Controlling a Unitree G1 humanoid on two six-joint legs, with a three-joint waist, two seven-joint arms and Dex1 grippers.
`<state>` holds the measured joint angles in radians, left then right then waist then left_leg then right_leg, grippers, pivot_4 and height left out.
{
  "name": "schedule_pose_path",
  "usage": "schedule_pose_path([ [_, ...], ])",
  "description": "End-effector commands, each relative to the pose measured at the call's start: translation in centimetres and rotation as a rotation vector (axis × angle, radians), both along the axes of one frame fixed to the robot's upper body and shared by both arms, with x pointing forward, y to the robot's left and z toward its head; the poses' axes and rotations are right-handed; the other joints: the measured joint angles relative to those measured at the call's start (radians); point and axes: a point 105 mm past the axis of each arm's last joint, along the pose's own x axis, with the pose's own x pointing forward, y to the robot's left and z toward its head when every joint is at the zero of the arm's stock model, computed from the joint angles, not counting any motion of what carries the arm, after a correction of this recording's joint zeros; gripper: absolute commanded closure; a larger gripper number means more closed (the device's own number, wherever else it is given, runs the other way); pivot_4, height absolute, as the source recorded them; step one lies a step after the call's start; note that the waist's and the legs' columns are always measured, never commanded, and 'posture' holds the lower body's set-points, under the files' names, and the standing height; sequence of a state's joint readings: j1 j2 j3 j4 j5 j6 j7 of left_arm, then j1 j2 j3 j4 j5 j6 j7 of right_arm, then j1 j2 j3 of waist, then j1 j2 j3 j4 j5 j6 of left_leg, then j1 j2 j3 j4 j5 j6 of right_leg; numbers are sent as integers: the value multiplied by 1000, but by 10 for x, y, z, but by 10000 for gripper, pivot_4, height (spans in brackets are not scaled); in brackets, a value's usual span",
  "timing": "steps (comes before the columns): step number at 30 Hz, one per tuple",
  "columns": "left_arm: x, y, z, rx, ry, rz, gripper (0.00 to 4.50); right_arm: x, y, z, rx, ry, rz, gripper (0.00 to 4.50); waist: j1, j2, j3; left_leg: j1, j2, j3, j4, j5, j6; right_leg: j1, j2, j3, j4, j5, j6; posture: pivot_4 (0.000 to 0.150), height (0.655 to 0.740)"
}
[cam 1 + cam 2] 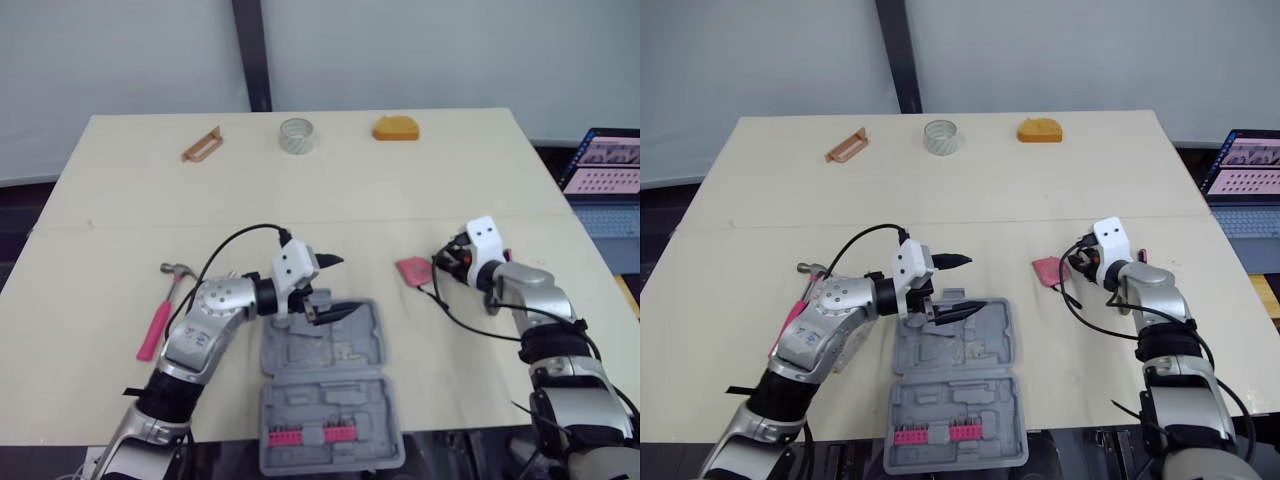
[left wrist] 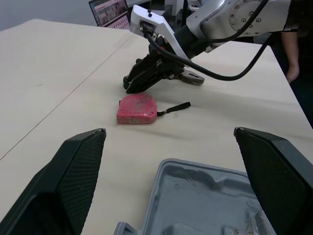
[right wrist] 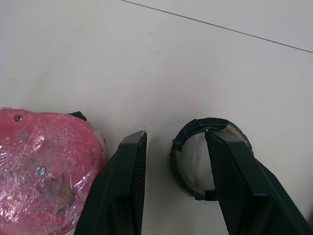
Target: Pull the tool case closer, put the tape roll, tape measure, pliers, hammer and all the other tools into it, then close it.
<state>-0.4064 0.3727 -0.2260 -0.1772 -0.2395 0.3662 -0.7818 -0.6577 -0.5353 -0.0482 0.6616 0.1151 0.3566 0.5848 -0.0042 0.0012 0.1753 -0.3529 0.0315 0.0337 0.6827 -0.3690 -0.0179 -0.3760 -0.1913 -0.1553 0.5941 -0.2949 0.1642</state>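
Observation:
The grey tool case [image 1: 345, 350] lies open near the front edge, with red bits in its near half. My left gripper [image 1: 342, 285] hovers open over the case's far half, holding nothing. To the right lies the red tape measure [image 1: 413, 270], also seen as tape measure [image 3: 44, 166]. Just beyond it my right gripper [image 3: 177, 134] is low on the table and closing. One of its fingers [image 3: 234, 181] sits over a small dark tape roll [image 3: 183, 161], whose near wall lies between the fingers. A pink-handled hammer [image 1: 160, 310] lies at the left.
At the far edge stand a clear tape roll [image 1: 298, 135], an orange object [image 1: 397, 128] and a brown tool [image 1: 201, 144]. A laptop [image 1: 605, 170] stands off the table to the right. A person's hand [image 2: 292, 73] shows beyond the table.

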Motion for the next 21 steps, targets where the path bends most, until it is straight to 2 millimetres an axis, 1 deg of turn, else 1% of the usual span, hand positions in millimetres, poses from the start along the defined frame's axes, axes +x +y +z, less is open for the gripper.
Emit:
schedule_pose_path([
  [1,-3,-4,7,-6,-29,-20,0,2,1,12,-1,-38,10,38442,0,0,0,0,0,0,0,0,0,0,0,0,0,0,0,1500,7400],
  [2,-3,-4,7,-6,-29,-20,0,2,1,12,-1,-37,11,43902,0,0,0,0,0,0,0,0,0,0,0,0,0,0,0,1500,7400],
  [3,-3,-4,7,-6,-29,-20,0,2,1,12,-1,-36,11,44607,0,0,0,0,0,0,0,0,0,0,0,0,0,0,0,1500,7400],
  [11,-2,-4,7,-4,-31,-19,0,2,1,12,-3,-37,12,44607,0,0,0,0,0,0,0,0,0,0,0,0,0,0,0,1500,7400],
  [15,-1,-1,6,0,-29,-12,0,0,2,19,-15,-52,50,44607,0,0,0,0,0,0,0,0,0,0,0,0,0,0,0,1500,7400],
  [18,-2,6,5,8,-26,5,0,-5,13,32,-37,-62,142,44607,0,0,0,0,0,0,0,0,0,0,0,0,0,0,0,1500,7400],
  [21,-2,25,1,42,-17,39,0,-17,35,50,-34,-60,280,44607,0,0,0,0,0,0,0,0,0,0,0,0,0,0,0,1500,7400],
])
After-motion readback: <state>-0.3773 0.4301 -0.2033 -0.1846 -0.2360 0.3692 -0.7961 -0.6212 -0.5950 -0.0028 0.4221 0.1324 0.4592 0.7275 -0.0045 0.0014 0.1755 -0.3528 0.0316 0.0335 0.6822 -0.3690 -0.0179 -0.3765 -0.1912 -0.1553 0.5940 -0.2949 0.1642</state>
